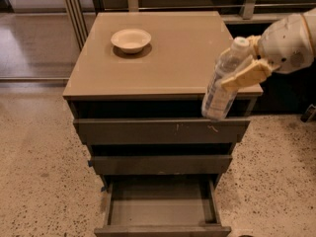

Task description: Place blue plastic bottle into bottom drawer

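View looking down at a grey-brown cabinet w/ three drawers, on a speckled floor (39,181). A white robot arm reaches in from the right. Its tool (236,63) is clamped on the upper part of the blue plastic bottle (217,95), one tan finger across the front just below the white cap. The bottle hangs in the air, tilted w/ cap up-right and base down-left. It sits in front of the bench (182,58) at its front right corner, base about level w/ the top drawer (148,131).

The bottom drawer (160,209) is pulled out and shows nothing inside. It lies well below the bottle and to the left. The middle drawer (160,164) juts out slightly above it. A small cream bowl (131,39) rests on the bench, back left, well apart from the arm.

Risks, as a judgement:
- The grip is high near the neck, so the bottle could swing or slip on the way down.
- Its base may clip the top or middle drawer fronts if lowered too close in.
- It's right of the opening, so letting go early would drop it on the floor or the drawer's side wall.
- Tall bottle, shallow tray: it prob. needs laying flat.
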`<action>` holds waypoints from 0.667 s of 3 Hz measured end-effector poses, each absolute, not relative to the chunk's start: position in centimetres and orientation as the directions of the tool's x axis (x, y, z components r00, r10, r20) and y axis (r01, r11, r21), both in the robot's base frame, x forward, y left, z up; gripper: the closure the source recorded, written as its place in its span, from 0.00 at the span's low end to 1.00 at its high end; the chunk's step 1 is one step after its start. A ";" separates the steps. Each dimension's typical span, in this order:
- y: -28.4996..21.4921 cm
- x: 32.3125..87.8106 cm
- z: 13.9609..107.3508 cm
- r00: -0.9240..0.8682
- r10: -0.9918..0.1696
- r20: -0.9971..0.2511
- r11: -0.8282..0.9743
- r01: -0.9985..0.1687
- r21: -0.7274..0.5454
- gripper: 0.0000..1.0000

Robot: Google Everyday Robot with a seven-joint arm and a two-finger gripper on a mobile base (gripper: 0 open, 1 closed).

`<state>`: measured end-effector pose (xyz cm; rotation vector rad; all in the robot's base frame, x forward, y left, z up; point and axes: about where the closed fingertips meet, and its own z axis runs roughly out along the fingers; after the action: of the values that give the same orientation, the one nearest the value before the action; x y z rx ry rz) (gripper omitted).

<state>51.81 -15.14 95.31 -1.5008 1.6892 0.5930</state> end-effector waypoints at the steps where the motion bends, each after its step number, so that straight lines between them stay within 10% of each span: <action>1: -16.1 49.3 86.1 -0.068 -0.596 -0.800 0.185 -0.981 -0.054 1.00; 2: -14.1 43.9 72.4 -0.198 -0.618 -0.761 0.067 -0.978 0.200 1.00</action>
<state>43.85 -14.11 72.38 -1.5830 1.8669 0.9748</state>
